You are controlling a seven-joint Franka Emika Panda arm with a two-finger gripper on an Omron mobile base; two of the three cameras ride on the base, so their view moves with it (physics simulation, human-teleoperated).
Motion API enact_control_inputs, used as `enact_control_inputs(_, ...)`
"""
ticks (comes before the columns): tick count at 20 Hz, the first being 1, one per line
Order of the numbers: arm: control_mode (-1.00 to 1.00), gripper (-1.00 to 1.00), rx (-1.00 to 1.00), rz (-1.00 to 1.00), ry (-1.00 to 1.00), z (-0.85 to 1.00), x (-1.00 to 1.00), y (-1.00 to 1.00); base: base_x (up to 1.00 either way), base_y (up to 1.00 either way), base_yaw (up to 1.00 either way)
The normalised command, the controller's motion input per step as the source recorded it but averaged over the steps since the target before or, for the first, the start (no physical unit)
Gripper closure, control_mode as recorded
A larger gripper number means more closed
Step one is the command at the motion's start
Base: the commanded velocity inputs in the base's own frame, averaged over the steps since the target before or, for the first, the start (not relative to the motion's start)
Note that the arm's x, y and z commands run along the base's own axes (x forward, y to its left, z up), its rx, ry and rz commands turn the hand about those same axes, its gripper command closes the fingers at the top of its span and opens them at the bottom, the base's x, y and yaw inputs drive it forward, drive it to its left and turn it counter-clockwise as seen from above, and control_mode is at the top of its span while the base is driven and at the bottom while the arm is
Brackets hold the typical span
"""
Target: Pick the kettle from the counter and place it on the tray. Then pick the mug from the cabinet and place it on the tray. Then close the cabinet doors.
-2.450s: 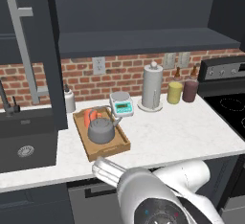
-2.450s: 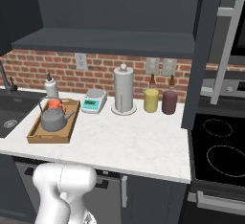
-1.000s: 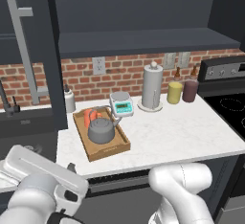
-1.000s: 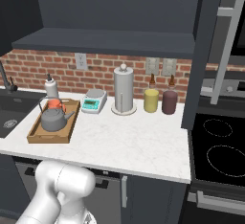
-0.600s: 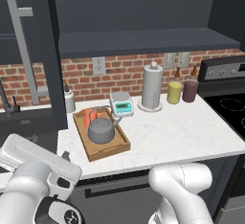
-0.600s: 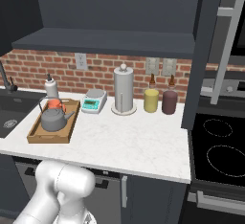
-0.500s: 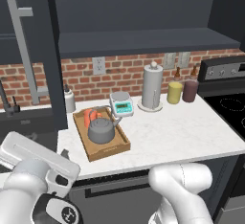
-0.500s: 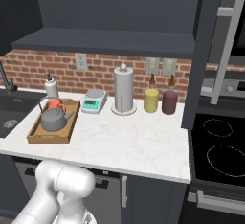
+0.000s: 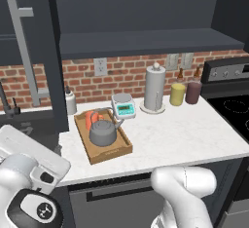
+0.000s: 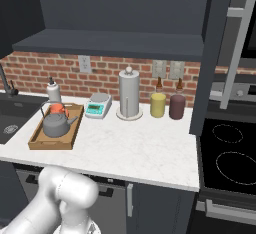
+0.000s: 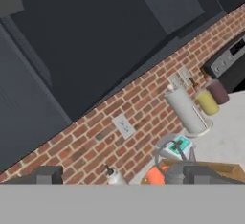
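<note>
Landmark: wooden tray (image 9: 124, 149) on the white counter (image 9: 180, 134).

Left of the tray, a cabinet door (image 9: 29, 51) stands swung open, its bar handle facing the camera. On the tray: the dark kettle (image 9: 103, 133), with the orange mug (image 9: 91, 119) touching behind it. Just right of the tray, a small digital scale (image 9: 123, 106); further right the paper-towel cylinder (image 9: 154, 88), then yellow and maroon jars. Far right, a second door (image 10: 220, 48) also stands open.

Gripper (image 11: 119, 176): fingertips well apart, holding nothing, aimed toward the backsplash above the tray.

Judgement: both placements look done; only closing the doors remains.
</note>
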Motion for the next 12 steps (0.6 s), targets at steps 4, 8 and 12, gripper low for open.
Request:
enact_control_inputs(4, -1.0, -1.0, 0.0, -0.19, -0.09, 0.0, 0.2, 0.34, 0.0, 0.0, 0.0)
enact_control_inputs(8, -1.0, -1.0, 0.0, -0.16, -0.1, 0.0, 0.28, 0.32, 0.0, 0.0, 0.0)
enact_control_inputs(12, -1.0, -1.0, 0.0, -0.14, -0.07, 0.0, 0.28, 0.25, 0.0, 0.0, 0.0)
